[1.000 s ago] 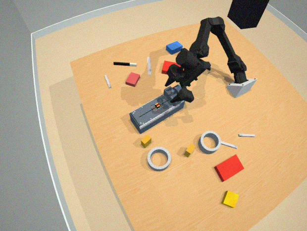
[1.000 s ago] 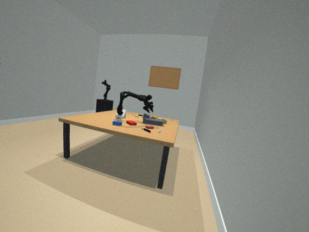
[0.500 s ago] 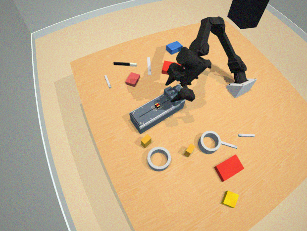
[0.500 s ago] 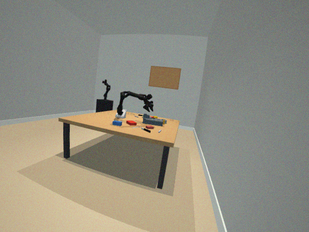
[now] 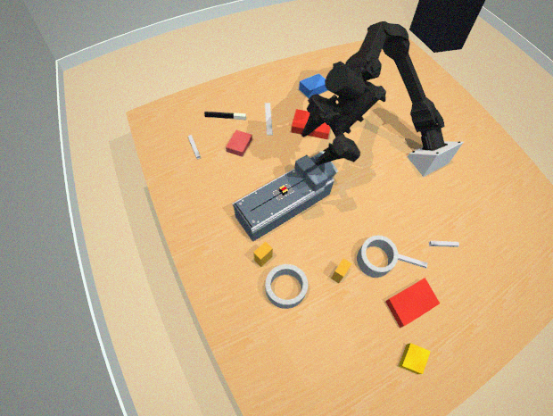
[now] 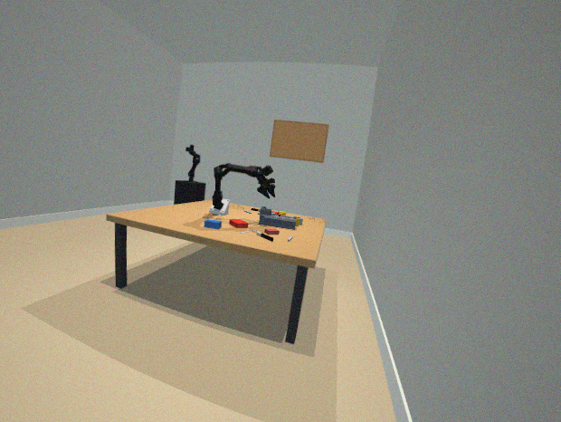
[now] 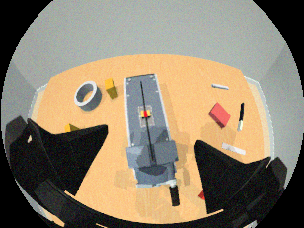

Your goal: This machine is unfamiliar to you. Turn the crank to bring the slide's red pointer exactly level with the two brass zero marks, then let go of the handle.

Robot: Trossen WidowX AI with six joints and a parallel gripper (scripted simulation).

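Note:
The slate-blue machine (image 5: 263, 213) (image 6: 279, 222) (image 7: 133, 100) sits on the table. Its slide's red pointer (image 5: 284, 189) (image 7: 145, 114) shows at the slot, with small brass-yellow marks close on both sides. It looks about level with them, but it is too small to tell whether exactly. The crank's black handle (image 7: 175, 195) sticks out from the machine's near end in the wrist view; in the top view the gripper hides the crank. My gripper (image 5: 310, 149) (image 6: 270, 196) (image 7: 152, 137) is wide open and empty, above the machine's crank end and apart from the handle.
A red block (image 5: 301, 120) and a blue block (image 5: 312, 85) lie under and behind the arm. A dull red block (image 5: 239, 142) and a black-and-white stick (image 5: 223, 115) lie beyond the machine. Two grey rings (image 5: 286, 303) (image 5: 377, 271) and two ochre blocks (image 5: 263, 253) (image 5: 341, 270) lie on its other side.

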